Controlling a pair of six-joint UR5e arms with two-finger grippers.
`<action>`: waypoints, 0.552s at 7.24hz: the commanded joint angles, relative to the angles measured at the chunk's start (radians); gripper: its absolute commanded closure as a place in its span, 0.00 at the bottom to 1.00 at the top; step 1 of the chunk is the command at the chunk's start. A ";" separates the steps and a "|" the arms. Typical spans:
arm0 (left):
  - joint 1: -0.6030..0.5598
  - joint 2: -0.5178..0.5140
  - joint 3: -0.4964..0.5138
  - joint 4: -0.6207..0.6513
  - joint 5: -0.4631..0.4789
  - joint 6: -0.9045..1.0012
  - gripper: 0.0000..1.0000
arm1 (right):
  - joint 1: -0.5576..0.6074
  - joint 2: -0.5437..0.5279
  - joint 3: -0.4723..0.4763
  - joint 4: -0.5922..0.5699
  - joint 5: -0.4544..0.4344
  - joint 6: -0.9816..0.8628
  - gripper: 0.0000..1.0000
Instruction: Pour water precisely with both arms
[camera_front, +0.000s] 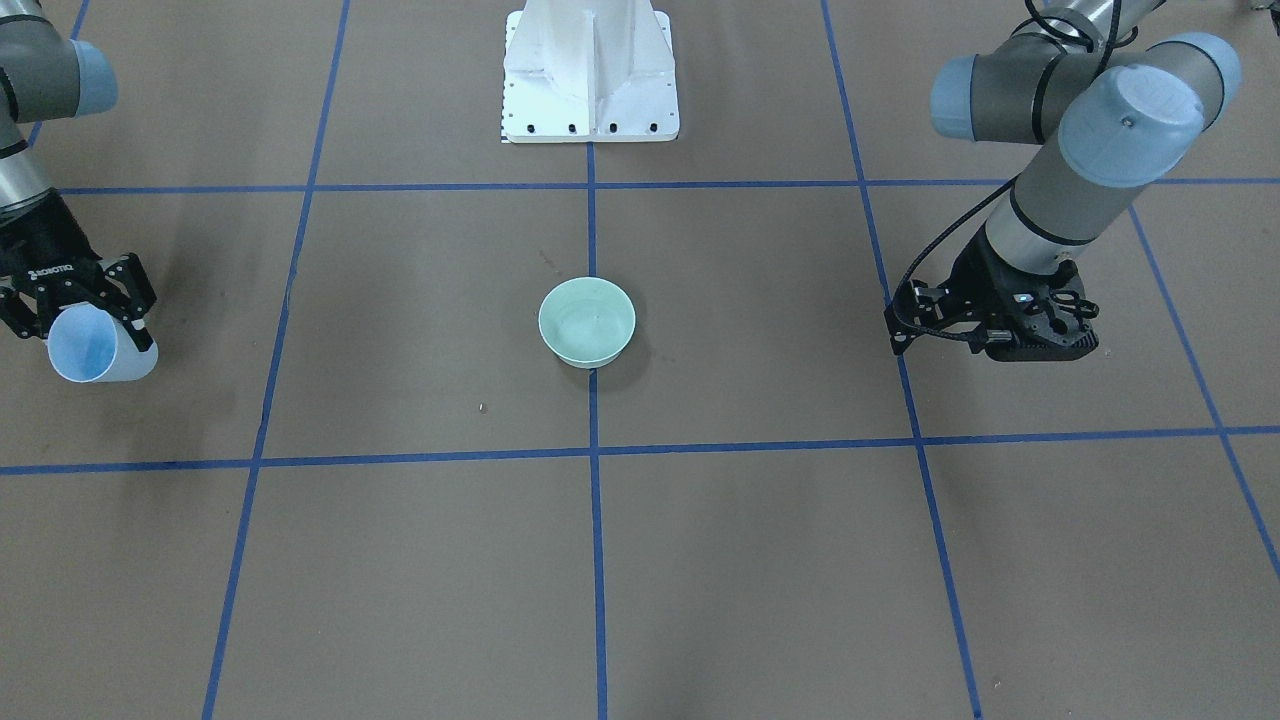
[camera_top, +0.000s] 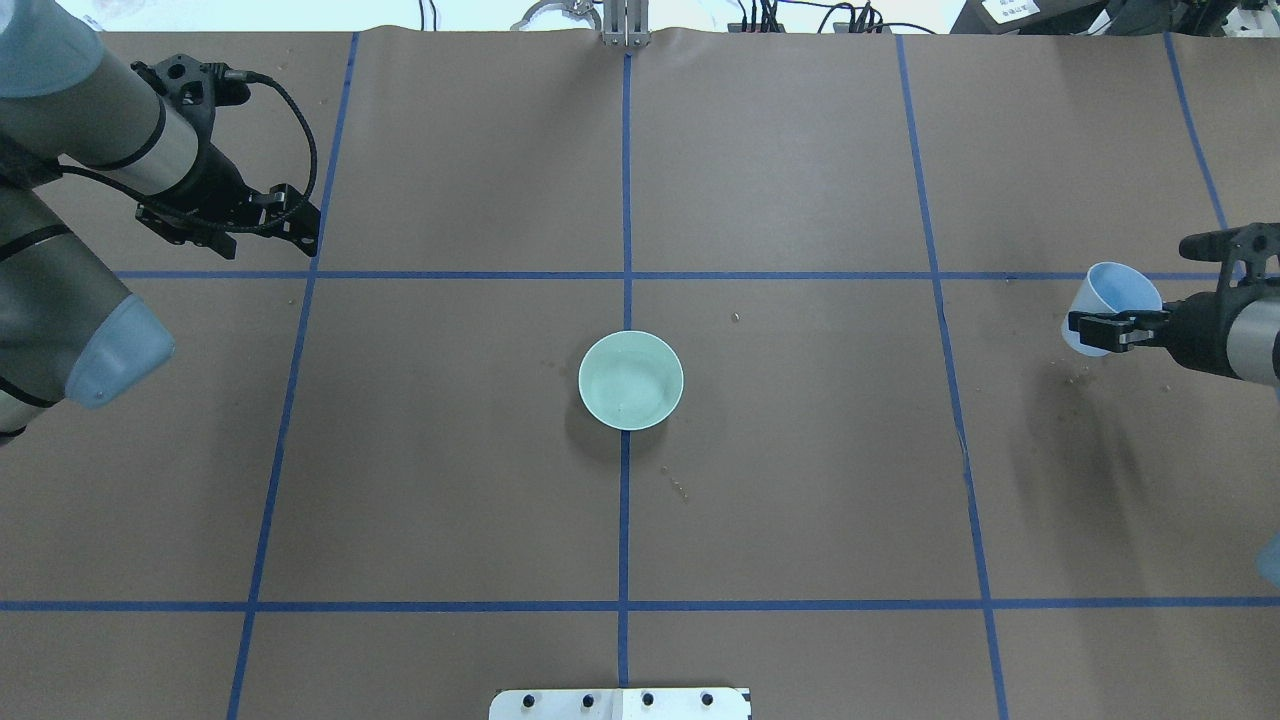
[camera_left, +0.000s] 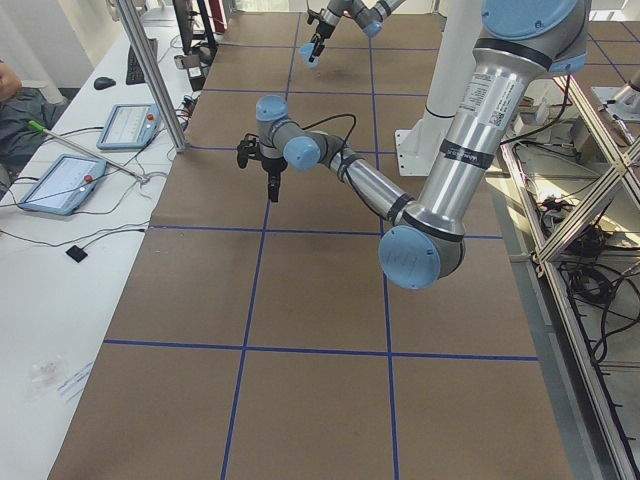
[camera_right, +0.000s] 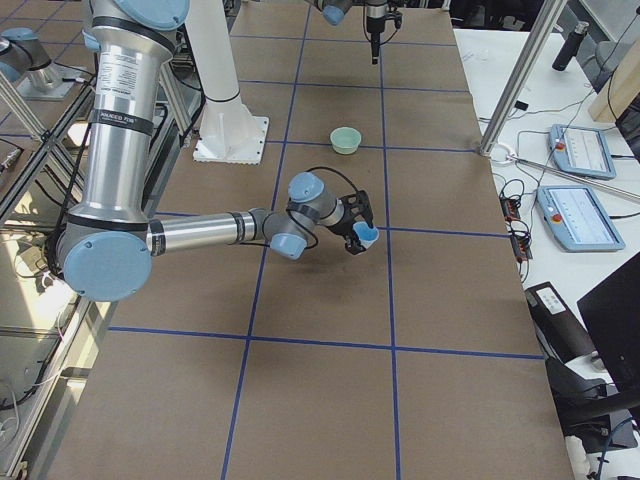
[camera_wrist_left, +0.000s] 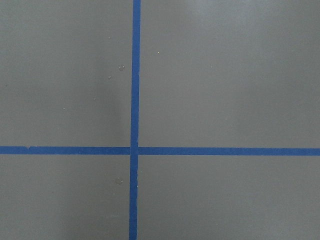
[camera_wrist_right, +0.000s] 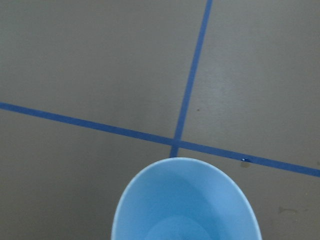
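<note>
1. At the bottom edge of the overhead picture, nearest the robot, a white base (camera_top: 620, 705) is seen. It is set on the brown table (camera_top: 800, 500), which is crossed by blue tape lines (camera_top: 624, 520).
2. A few small drops (camera_top: 680, 488) are seen on the table, just below and right of the middle.
3. A pale green bowl (camera_front: 590, 358) is set upright in the middle of the picture, on top of a blue line. Faint rings are seen inside it, and these look like the water (camera_front: 588, 318).
4. At the right edge, a little higher up, a light blue cup (camera_top: 1118, 295) is held tight by the right gripper (camera_top: 1100, 325), at the end of the right arm (camera_top: 1250, 340). The cup is tipped over on a slant and is kept up off the table, well apart from the bowl. Whether any water is inside the cup cannot be told.
5. Along the left edge the left arm (camera_top: 60, 300) is seen. Its end is in the upper left, where the left gripper (camera_left: 272, 190) is pointed down over a crossing of two blue lines. Whether its fingers are spread or closed cannot be told.
6. At the very top, past the far edge of the table, black cables (camera_top: 800, 15) are seen.
</note>
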 joint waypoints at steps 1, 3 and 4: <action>0.002 0.001 -0.001 0.000 0.000 -0.003 0.08 | 0.008 0.001 -0.094 0.116 -0.037 0.031 1.00; 0.002 0.002 0.000 0.000 0.000 -0.001 0.08 | 0.005 0.021 -0.173 0.233 -0.093 0.059 1.00; 0.002 0.001 0.000 0.002 0.000 -0.003 0.08 | 0.005 0.041 -0.221 0.267 -0.114 0.059 1.00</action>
